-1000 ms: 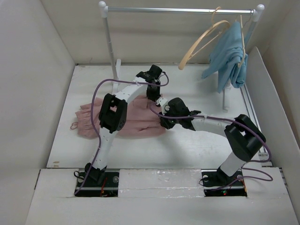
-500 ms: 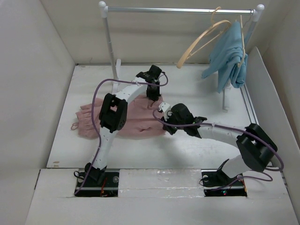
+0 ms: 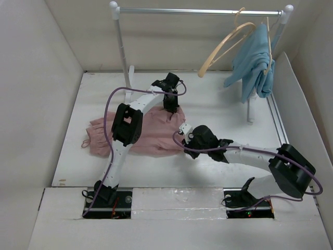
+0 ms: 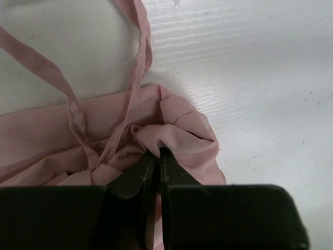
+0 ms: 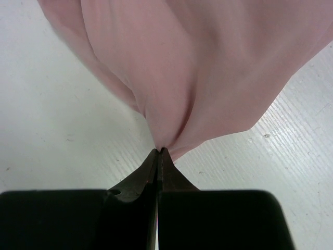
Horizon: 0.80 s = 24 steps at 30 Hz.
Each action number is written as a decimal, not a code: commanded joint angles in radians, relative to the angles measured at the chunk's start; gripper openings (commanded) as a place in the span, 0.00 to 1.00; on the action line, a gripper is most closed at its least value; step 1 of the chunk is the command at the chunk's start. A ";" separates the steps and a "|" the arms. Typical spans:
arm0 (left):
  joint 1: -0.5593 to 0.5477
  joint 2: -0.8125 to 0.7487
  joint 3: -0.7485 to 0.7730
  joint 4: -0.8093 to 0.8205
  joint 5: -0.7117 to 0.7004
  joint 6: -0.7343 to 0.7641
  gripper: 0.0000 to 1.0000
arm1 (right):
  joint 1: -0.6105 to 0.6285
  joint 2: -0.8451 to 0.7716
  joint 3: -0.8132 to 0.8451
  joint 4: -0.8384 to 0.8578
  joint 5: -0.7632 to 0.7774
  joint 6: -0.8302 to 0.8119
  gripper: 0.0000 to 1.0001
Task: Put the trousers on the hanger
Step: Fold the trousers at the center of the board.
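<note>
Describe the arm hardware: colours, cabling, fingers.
Both arms match: white curved links, as on the left arm and right arm, with boxy black joint housings. A purple cable loops loosely along each. The fingers are matte black, tapering to narrow tips. No sleeves or markings visible.

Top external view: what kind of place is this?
Probably a lab test booth: plain white walls box in a white table, with a small metal garment rail holding a pale tan wooden hanger.
</note>
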 commanded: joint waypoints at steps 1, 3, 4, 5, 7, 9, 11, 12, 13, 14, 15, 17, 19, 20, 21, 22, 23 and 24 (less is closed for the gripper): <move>0.017 0.023 0.041 0.052 -0.049 -0.003 0.00 | 0.039 -0.017 -0.047 -0.042 -0.054 0.042 0.00; 0.017 0.023 0.033 0.055 -0.057 0.005 0.00 | 0.039 -0.006 -0.047 -0.050 -0.051 0.041 0.00; 0.017 0.026 0.035 0.053 -0.063 0.011 0.00 | 0.039 0.006 -0.045 -0.060 -0.046 0.038 0.00; 0.017 0.029 0.036 0.053 -0.063 0.032 0.00 | 0.039 0.011 -0.045 -0.073 -0.034 0.038 0.00; 0.017 0.025 0.038 0.055 -0.043 0.059 0.00 | 0.039 0.009 -0.047 -0.117 -0.020 0.044 0.00; 0.017 0.013 0.029 0.064 -0.024 0.100 0.00 | 0.039 -0.002 -0.051 -0.142 -0.012 0.044 0.00; 0.005 -0.023 0.009 0.067 -0.014 0.115 0.11 | 0.039 -0.035 -0.048 -0.155 -0.015 0.039 0.04; 0.005 -0.038 -0.001 0.062 -0.005 0.119 0.21 | 0.039 -0.051 -0.039 -0.192 -0.012 0.031 0.14; -0.007 -0.076 -0.013 0.064 0.018 0.119 0.30 | 0.039 -0.067 -0.024 -0.215 -0.006 0.027 0.33; -0.007 -0.101 -0.051 0.070 0.026 0.116 0.50 | 0.039 -0.109 0.001 -0.240 0.006 0.025 0.40; -0.007 -0.130 -0.068 0.090 0.028 0.105 0.59 | 0.039 -0.130 0.016 -0.282 0.009 0.019 0.47; -0.020 -0.211 -0.112 0.119 0.031 0.094 0.77 | 0.039 -0.166 0.067 -0.332 0.012 0.001 0.62; -0.020 -0.272 -0.107 0.128 0.045 0.079 0.81 | 0.014 -0.201 0.105 -0.398 -0.005 -0.024 0.68; -0.020 -0.290 -0.093 0.127 0.045 0.076 0.82 | 0.013 -0.210 0.128 -0.418 -0.009 -0.031 0.70; -0.020 -0.312 -0.087 0.127 0.040 0.074 0.82 | 0.003 -0.225 0.169 -0.444 -0.006 -0.045 0.70; -0.020 -0.357 -0.088 0.128 0.037 0.067 0.82 | -0.016 -0.230 0.189 -0.450 -0.005 -0.051 0.68; -0.020 -0.385 -0.109 0.134 0.031 0.060 0.80 | -0.028 -0.233 0.208 -0.448 -0.011 -0.054 0.60; -0.020 -0.418 -0.134 0.159 0.023 0.051 0.79 | -0.043 -0.230 0.232 -0.414 -0.022 -0.059 0.49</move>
